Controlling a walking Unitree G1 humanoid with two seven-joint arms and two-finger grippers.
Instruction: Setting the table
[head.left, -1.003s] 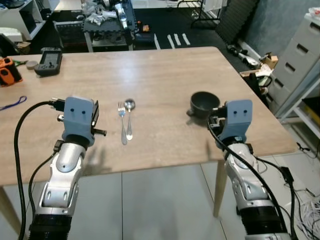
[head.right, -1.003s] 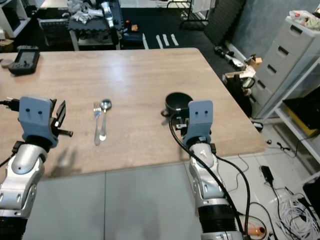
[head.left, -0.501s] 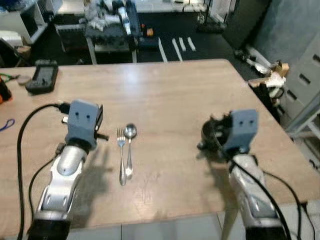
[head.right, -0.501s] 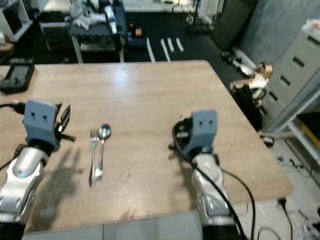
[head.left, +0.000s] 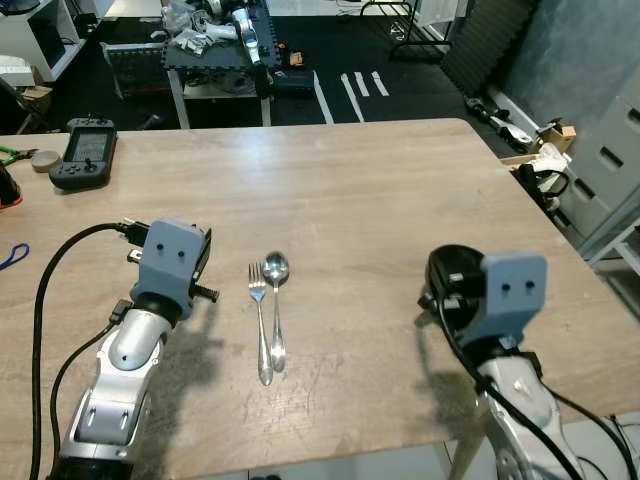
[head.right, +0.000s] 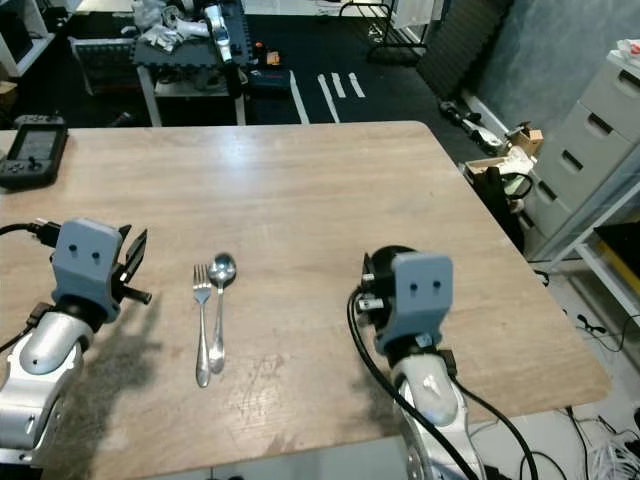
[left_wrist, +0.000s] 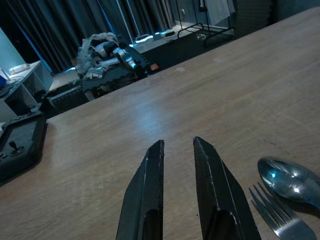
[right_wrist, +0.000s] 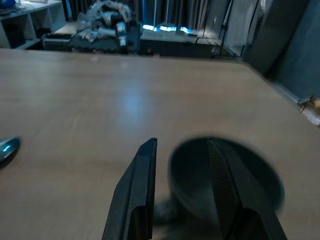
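Camera has moved in closer since a second ago; the left arm has hardly moved, and the right gripper (right_wrist: 180, 165) has closed in on the dark cup (right_wrist: 225, 180)

Right gripper: fingers spread, straddling the cup's left rim, one finger outside the wall and one over the inside. Not pinching yet as far as I can tell. Cup sits toward the table's right edge, on the near half; in the head views the wrist housing hides most of it (head.left: 448, 268)

Left gripper (left_wrist: 177, 150): fingers a narrow gap apart, holding nothing, hovering low over bare wood just left of the cutlery

Fork (head.left: 261, 320) and spoon (head.left: 276, 310) lie side by side, touching or nearly so, handles pointing to the near edge, a bit left of the table's middle. That part looks done

Left to do, my read: grip the cup and move it over next to the cutlery, it's well apart from them now. No plate anywhere on the table, so can't say if more pieces are due

Handheld controller (head.left: 88, 155) sits near the far left corner, out of the way
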